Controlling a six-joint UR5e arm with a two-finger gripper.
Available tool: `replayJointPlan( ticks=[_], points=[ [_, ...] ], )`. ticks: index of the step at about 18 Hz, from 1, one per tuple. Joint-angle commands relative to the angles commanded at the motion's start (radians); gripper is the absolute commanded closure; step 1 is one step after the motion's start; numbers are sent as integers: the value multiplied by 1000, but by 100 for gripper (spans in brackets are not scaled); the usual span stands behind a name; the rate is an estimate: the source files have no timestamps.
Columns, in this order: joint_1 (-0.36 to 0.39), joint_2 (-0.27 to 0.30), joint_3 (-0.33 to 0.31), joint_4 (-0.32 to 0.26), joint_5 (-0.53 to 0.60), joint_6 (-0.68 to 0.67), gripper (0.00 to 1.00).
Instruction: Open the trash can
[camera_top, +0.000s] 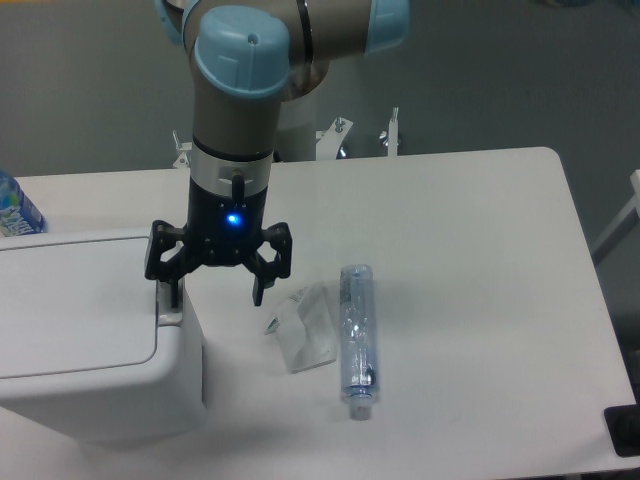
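Note:
The trash can (85, 335) is a large white boxy bin at the left of the table, its flat lid down. A grey push-button tab (166, 306) sits on its right rim. My gripper (215, 296) hangs open over that rim, pointing down at a slant. Its left finger (172, 290) touches or hovers just above the tab; I cannot tell which. The right finger (259, 287) hangs beside the bin over the table, with nothing between the two.
A clear plastic bottle (357, 340) lies on its side to the right of the gripper. A crumpled clear wrapper (303, 325) lies between the bottle and the bin. A blue-labelled item (15, 210) shows at the left edge behind the bin.

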Motion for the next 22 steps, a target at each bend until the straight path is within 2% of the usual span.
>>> replayJointPlan(
  ticks=[8, 15, 18, 22],
  points=[
    [0, -5, 2, 0, 0, -2, 0],
    [2, 0, 31, 6, -3, 6, 0],
    [17, 0, 52, 60, 0, 8, 0],
    [86, 6, 109, 67, 26, 14, 0]
  ],
)
